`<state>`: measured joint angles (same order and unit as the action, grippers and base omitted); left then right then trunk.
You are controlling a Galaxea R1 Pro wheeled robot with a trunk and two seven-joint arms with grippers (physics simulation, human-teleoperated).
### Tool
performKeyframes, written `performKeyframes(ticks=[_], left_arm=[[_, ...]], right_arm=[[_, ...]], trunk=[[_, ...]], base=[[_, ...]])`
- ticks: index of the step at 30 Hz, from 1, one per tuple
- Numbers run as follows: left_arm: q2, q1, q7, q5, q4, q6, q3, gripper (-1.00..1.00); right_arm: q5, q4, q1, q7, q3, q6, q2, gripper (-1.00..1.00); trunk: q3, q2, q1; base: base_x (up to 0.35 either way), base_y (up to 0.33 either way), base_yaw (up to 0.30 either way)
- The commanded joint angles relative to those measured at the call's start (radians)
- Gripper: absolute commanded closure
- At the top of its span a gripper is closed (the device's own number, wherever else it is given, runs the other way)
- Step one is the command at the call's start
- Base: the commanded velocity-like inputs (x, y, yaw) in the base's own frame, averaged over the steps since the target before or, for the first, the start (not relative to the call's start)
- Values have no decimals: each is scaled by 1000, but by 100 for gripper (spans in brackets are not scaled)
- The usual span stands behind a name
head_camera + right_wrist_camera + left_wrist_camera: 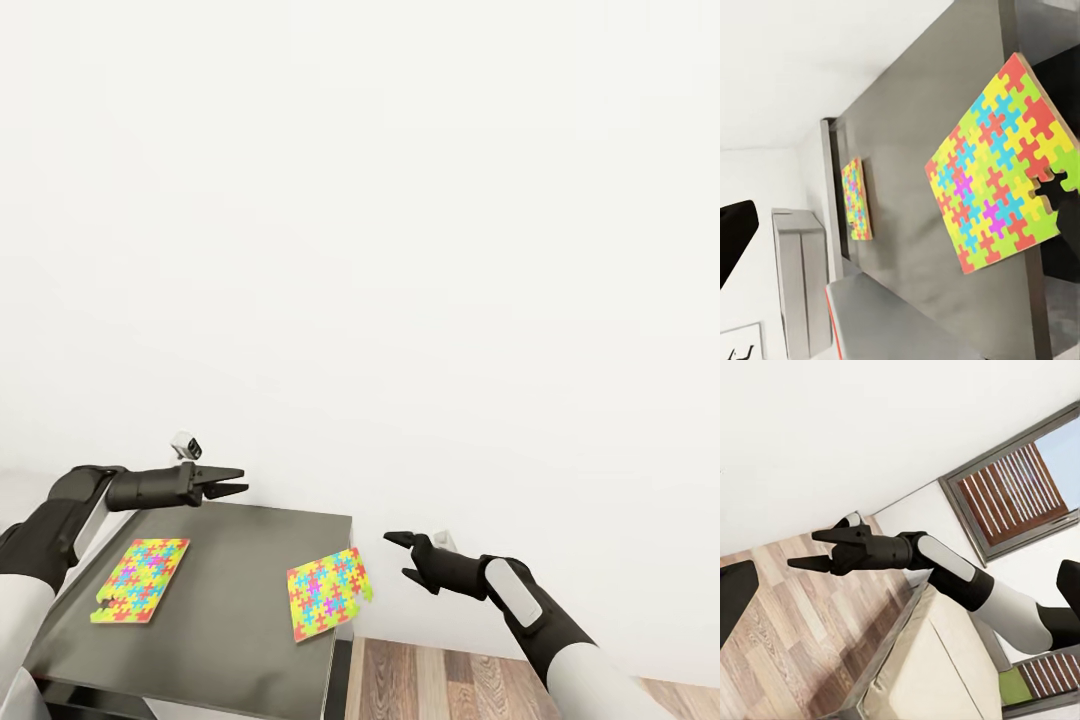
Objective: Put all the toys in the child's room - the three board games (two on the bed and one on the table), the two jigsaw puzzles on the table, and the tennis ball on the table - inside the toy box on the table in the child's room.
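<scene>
Still untouched, two thin multicoloured jigsaw puzzle squares (pixel 140 579) (pixel 328 591) lie flat on the dark-grey tabletop (pixel 235 590), the right one overhanging its edge. Left tool (pixel 236 488) and right tool (pixel 405 556) hover open and empty. Judged barely begun; toy box and other toys are out of frame.
</scene>
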<state>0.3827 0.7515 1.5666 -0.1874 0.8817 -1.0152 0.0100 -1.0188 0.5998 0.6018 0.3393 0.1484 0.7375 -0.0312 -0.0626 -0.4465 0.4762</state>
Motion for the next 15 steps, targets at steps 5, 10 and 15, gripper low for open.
performKeyframes(ticks=[5,10,15], left_arm=[[5,0,4,1,0,-12,-2,-100],[8,0,4,0,-1,-16,-2,-100],[7,0,4,0,-1,-18,-4,-100]], right_arm=[[2,0,1,2,3,-1,-1,-100],[1,0,1,2,2,-1,-5,-100],[0,0,1,4,-1,-1,-17,-100]], trunk=[[-18,-37,20],[-34,-72,39],[-49,-107,58]], base=[[0,0,0],[0,0,0],[0,0,0]])
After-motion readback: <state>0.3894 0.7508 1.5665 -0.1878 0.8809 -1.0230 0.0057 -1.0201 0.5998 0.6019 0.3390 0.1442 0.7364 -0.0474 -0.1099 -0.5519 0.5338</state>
